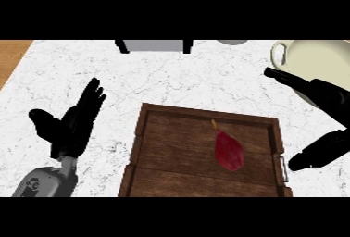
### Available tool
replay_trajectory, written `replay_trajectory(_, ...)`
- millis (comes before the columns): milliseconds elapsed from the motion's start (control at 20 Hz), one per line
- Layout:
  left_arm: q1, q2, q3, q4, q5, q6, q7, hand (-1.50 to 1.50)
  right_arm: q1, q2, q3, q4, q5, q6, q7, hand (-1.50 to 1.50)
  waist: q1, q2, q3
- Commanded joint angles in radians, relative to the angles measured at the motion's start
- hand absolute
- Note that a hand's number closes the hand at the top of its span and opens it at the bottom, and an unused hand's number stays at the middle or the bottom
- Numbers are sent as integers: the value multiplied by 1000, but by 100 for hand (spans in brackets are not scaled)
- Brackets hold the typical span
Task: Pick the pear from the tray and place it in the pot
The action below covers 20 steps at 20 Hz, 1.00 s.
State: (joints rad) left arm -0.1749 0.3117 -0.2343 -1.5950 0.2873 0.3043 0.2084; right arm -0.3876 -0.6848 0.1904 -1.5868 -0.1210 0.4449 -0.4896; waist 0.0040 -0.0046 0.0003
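A dark red pear (229, 150) with a small yellow stem lies on the brown wooden tray (171, 152), right of the tray's middle. The cream pot (321, 58) with a loop handle stands at the counter's far right. My right hand (327, 99) hovers open at the right edge, between the pot and the tray's right side, its fingers reaching left toward the pot's near rim and its thumb low beside the tray's metal handle. It holds nothing. My left hand (71, 122) rests open on the left of the tray, fingers up.
White marble counter (178, 78) spreads around the tray. A grey appliance with black legs (156, 45) stands at the back middle, a grey round object (232, 41) beside it. A wooden surface (12, 53) shows at the far left corner.
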Motion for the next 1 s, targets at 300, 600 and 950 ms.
replay_trajectory(300, -17, -15, 9, -6, -20, 0, 34, 0, -149, -233, -24, -141, 8, 243, 251, -150, -5, 2, -2)
replay_trajectory(600, 31, 8, 35, -79, -13, -32, 66, 0, -225, -177, 35, -142, 31, 306, 465, -150, 6, 3, -1)
replay_trajectory(950, 34, -19, 53, -83, -28, -60, 80, 0, -198, -29, 93, -165, 131, 316, 609, -150, 0, 4, -1)
